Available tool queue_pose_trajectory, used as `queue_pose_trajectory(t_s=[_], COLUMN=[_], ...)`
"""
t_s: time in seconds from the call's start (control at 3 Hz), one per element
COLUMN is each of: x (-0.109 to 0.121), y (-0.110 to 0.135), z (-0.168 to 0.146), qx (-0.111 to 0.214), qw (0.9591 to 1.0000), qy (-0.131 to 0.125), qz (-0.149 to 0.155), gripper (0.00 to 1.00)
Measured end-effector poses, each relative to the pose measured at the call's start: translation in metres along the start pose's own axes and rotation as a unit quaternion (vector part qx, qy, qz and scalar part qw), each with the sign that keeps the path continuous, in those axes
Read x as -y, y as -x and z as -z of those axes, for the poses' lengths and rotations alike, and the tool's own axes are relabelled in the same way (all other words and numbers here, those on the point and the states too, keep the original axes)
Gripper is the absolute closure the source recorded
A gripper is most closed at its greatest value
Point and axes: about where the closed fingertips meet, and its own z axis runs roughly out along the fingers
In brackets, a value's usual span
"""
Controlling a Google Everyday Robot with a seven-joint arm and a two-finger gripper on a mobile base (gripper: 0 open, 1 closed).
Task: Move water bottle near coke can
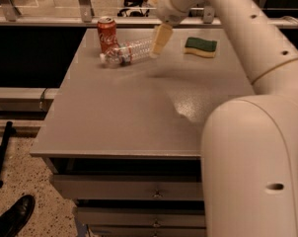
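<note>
**Water bottle on its side beside the coke can, hand at its far end**

The water bottle point(128, 52) lies on its side near the back left of the desk point(119, 117). Its white cap point(103, 59) points to the left, and its clear ribbed body runs up and to the right. The coke can point(107, 33) stands upright just behind the cap end, very close to the bottle. Whether the two touch cannot be told from this angle.

At the bottle's other end, the base end, is the robot's cream-coloured hand point(156, 51), angled downward with its tip meeting the bottle's outline. The hand is wide open, not clamped on the bottle, but it cannot be told whether it touches the plastic at all. The white arm point(247, 28) sweeps from the hand up and across the right side of the view to the large rounded body point(252, 167) in the near right foreground.

To the right of the hand, well apart from the bottle, a green and yellow sponge point(201, 47) lies flat on the desk. The grey desk top carries nothing else in view. Under its front edge are drawers point(129, 187). On the speckled floor at the lower left, a black shoe point(13, 217) shows, with a dark pole point(1, 154) lying above it.
</note>
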Motion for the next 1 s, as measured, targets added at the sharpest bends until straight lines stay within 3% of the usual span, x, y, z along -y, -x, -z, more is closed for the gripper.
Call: queue_pose_trajectory(t_s=[0.33, 0.67, 1.0], x=[-0.002, -0.017, -0.049], y=[-0.040, -0.087, -0.137], z=[0.061, 0.124, 0.177], qx=[0.031, 0.030, 0.023], qw=[0.9965, 0.9874, 0.9700], qy=[-0.045, -0.096, -0.146], qz=[-0.064, -0.122, -0.193], gripper=[0.00, 0.00, 0.00])
